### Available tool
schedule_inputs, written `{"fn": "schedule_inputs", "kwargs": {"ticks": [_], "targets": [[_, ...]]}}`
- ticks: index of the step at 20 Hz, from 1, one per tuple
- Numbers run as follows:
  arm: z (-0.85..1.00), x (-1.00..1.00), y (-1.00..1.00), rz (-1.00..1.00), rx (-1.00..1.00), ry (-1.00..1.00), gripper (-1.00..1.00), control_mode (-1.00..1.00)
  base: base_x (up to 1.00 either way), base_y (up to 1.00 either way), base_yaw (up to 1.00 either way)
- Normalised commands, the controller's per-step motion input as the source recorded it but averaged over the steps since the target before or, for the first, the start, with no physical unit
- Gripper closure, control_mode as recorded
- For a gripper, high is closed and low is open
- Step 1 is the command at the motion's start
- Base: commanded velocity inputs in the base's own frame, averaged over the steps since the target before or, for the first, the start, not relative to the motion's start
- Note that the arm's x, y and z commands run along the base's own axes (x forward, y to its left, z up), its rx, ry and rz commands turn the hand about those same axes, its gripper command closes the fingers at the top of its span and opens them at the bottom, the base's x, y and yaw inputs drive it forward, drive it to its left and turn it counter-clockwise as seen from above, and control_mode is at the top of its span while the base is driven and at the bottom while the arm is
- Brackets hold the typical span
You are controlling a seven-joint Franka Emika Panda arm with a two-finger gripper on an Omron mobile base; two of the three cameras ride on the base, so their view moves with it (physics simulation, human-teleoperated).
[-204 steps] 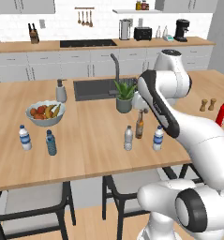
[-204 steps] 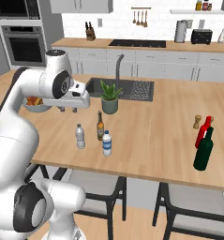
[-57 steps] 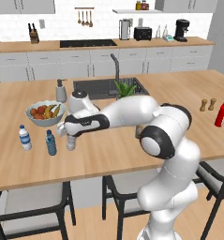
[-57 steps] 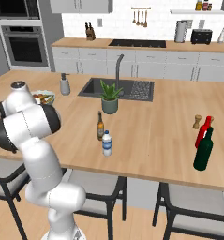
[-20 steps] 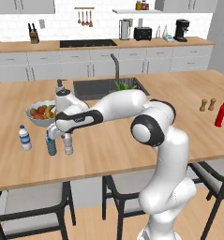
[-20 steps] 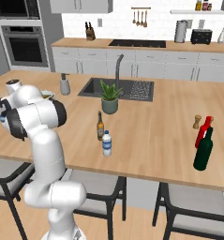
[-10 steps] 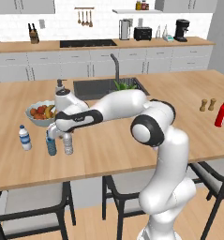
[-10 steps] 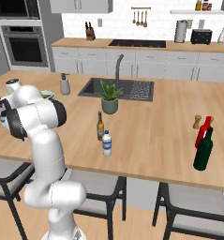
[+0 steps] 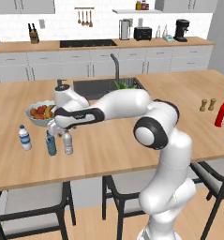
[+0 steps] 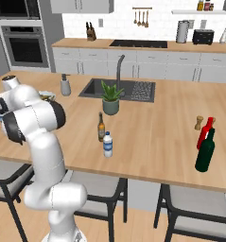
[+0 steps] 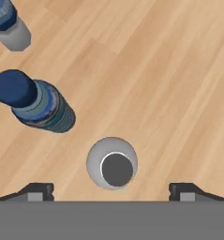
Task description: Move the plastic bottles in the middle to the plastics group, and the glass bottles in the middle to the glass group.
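Step in hand: the release of one plastic bottle at the plastics group. The plain greyish bottle (image 9: pixel 67 142) stands upright on the wooden counter (image 9: pixel 113 150), just right of the blue-tinted bottle (image 9: pixel 51 143). I judge this placing is practically done.

Gripper: the gripper (image 11: pixel 111 190) is directly above the greyish bottle (image 11: pixel 112 162). In the hand view the two fingertips stand far apart, one on each side of the bottle's cap, and neither touches it. So the jaws are apart and hold nothing.

Plastics group: at the left, near side of the counter. The blue-label bottle with dark blue cap (image 9: pixel 24 138) is the leftmost, the blue-tinted one is beside it, and the greyish one is now the right end of the row. A fruit bowl (image 9: pixel 40 114) is just behind them.

Still in the middle: the second plastic bottle (image 10: pixel 108 144) and the amber bottle (image 10: pixel 101 127) stand close together in front of the potted plant (image 10: pixel 110 98).

Glass group: the red bottle (image 10: pixel 205 133) and the dark green bottle (image 10: pixel 205 151) are at the far right, well apart from the middle.

Next move, my judgement: lift the hand straight up so the fingers clear the cap without tipping the bottle, then swing right to the middle pair. The two bottles there are close, so the approach must come from above onto one only.
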Motion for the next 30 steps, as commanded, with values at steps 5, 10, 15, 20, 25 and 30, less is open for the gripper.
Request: {"fn": "schedule_inputs", "kwargs": {"ticks": [5,10,15,20,25,30], "targets": [[0.11,-0.54,-0.66,-0.08,0.00,0.00,-1.00,-1.00,0.00,0.00,0.00],[0.00,-0.59,-0.97,-0.14,0.06,0.00,-1.00,-1.00,0.00,0.00,0.00],[0.00,-0.59,-1.00,-0.17,0.12,0.00,-1.00,-1.00,0.00,0.00,0.00],[0.01,-0.49,-1.00,-0.19,0.11,0.00,-1.00,-1.00,0.00,0.00,0.00],[0.33,-0.38,-0.91,-0.18,0.02,0.07,-1.00,-1.00,0.00,0.00,0.00],[0.33,-0.27,-0.84,-0.21,-0.02,0.04,-1.00,-1.00,0.00,0.00,0.00]]}}
